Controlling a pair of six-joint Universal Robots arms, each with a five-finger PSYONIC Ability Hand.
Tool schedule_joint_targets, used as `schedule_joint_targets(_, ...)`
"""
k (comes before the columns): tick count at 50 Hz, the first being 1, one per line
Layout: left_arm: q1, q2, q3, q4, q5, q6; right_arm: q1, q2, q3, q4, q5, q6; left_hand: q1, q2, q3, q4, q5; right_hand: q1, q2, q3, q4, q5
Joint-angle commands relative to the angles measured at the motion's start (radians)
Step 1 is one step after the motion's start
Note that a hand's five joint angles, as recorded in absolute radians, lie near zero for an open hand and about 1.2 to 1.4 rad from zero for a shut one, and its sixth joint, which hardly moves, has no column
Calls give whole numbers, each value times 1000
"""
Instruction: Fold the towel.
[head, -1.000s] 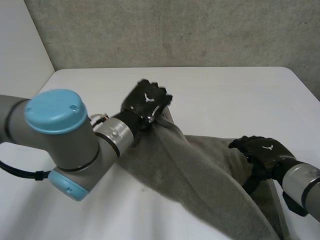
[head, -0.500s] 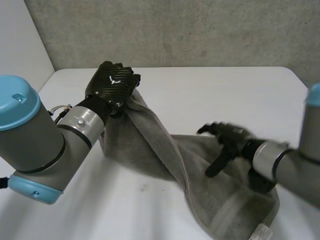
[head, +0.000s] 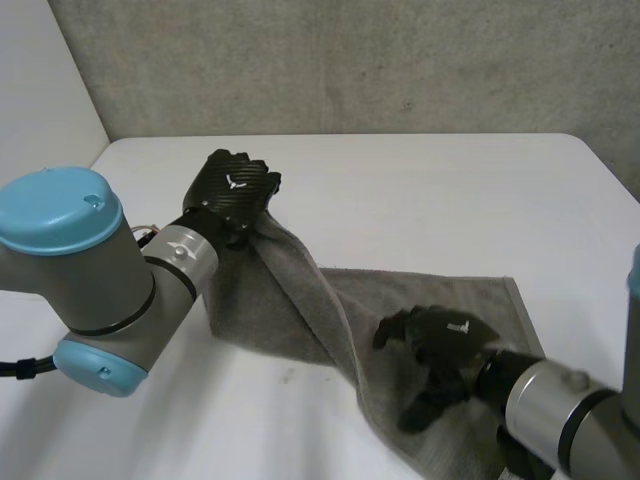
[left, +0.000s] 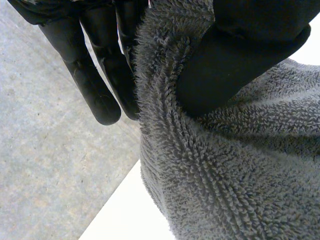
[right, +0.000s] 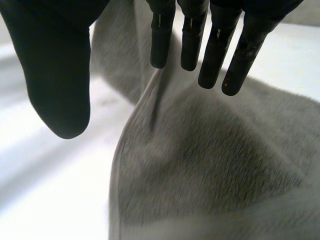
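Pinching a towel (head: 400, 300) edge in the left hand (head: 232, 190), raised off the table (head: 450, 190), and hovering the straight-fingered, empty right hand (head: 440, 345) above the table-laid part, risking a skewed fold from the twisted ridge dragging.

Left arm (head: 95, 290): grey cylindrical joint housing, closed at one end by a round light-blue cap (head: 60, 212), with a second light-blue rim at the other end. A brushed silver wrist cuff (head: 186, 258) with a dark ring adjoins the hand.

Left hand (head: 232, 190): black, woven-pattern back, small white mark (head: 233, 181). Fingers (left: 95, 85) matte black with rounded tips; thumb (left: 235, 65) broad and smooth.

Right arm (head: 560, 410): silver wrist section, dark ring, grey beyond.

Right hand (head: 445, 345): black with a like white mark. Its fingers (right: 215, 50) are slim and tubular, some with a small pale fleck; its thumb (right: 57, 75) is blunt.
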Motion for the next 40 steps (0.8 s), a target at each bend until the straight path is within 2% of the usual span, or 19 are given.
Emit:
schedule_joint_targets(1,27,-14,1,5,-1,0,25,17,99,-19,57,-179,227,181,185,179,205,121,60,49,48,66)
schedule_joint_targets(8,53,-58,21,9,-20,0,34,18,176,-149,83,-243,227,181,185,179,205,80,19,8,7,25)
schedule_joint_targets(13,75,-111,59,7,-78,-2,51,17,191,-185,127,-261,227,181,185,179,205,91,30,20,18,37)
schedule_joint_targets(18,84,-120,64,9,-81,-2,86,26,203,-231,144,-307,227,181,185,179,205,115,54,43,42,60)
schedule_joint_targets(36,87,-134,65,9,-81,-3,89,138,251,-380,144,-387,227,181,185,179,205,165,104,93,92,110)
schedule_joint_targets(40,87,-136,65,9,-81,-3,88,142,253,-416,146,-401,227,181,185,179,205,293,232,222,221,239)
